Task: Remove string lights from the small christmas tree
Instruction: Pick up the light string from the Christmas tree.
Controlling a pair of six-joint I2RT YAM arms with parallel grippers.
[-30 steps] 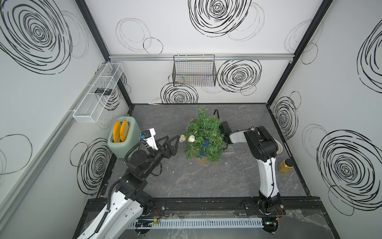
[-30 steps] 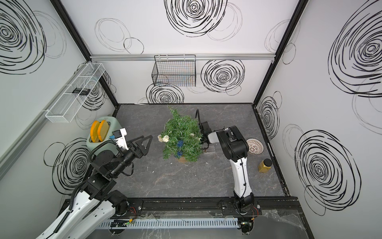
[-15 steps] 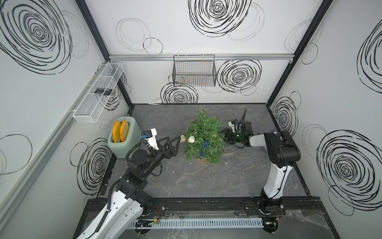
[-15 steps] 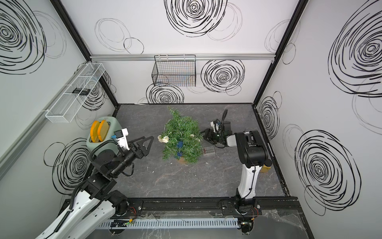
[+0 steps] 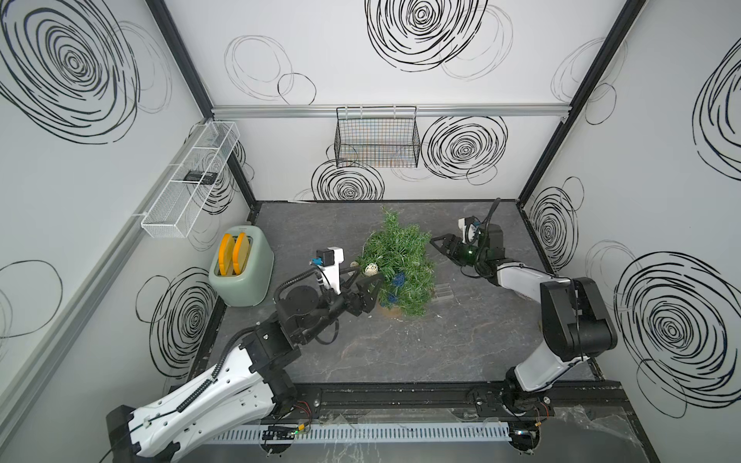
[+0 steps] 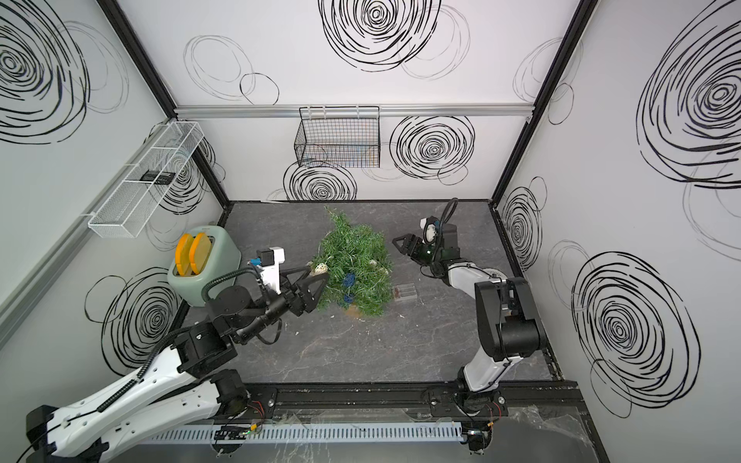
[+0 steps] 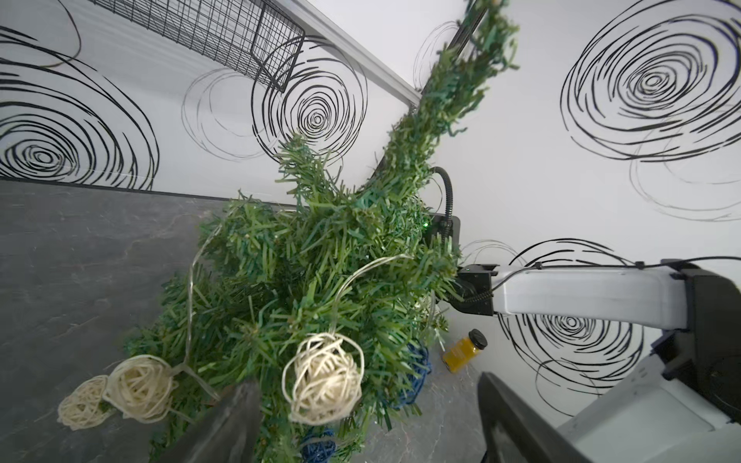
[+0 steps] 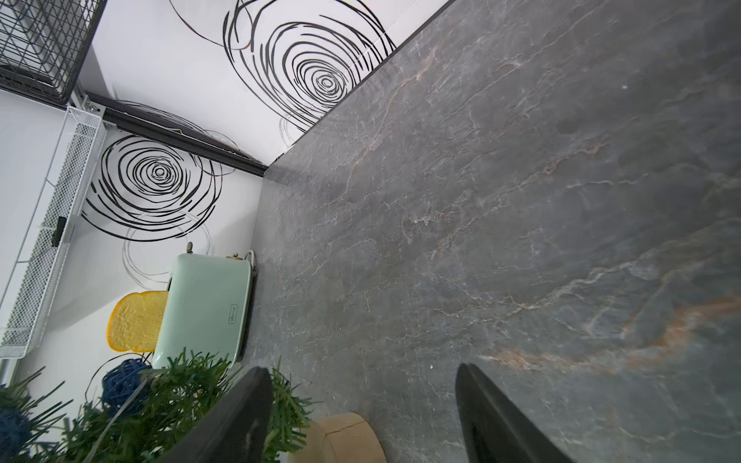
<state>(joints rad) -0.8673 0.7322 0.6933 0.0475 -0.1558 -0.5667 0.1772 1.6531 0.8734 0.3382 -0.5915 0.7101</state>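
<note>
The tree (image 5: 401, 268) stands near the middle of the desk (image 5: 441, 352) on its tan base (image 8: 341, 439), with the lights (image 7: 324, 381) draped over its branches. In both top views a cream ball (image 5: 371, 268) hangs at the tree's left edge, and blue balls (image 5: 397, 280) sit lower in the needles. The left wrist view shows the pale wire (image 7: 189, 296) running across the branches. It also shows that cream ball close up, two more cream balls beside it, and blue ones half hidden behind.

The left hand (image 5: 368, 277) reaches in at the tree's left side and is released. Its fingers (image 7: 236, 421) stand wide on either side of the cream ball without touching it. The right hand (image 5: 438, 245) hovers just off the tree's right side, apart from the branches in the top views, and is also released. In its wrist view the fingers (image 8: 240, 413) are spread, with only desk and the base between them and needles beside one finger.

A green toaster (image 5: 240, 268) sits at the desk's left edge. A small clear box (image 5: 443, 289) lies just right of the tree, and a yellow jar (image 7: 465, 348) stands by the right wall.
</note>
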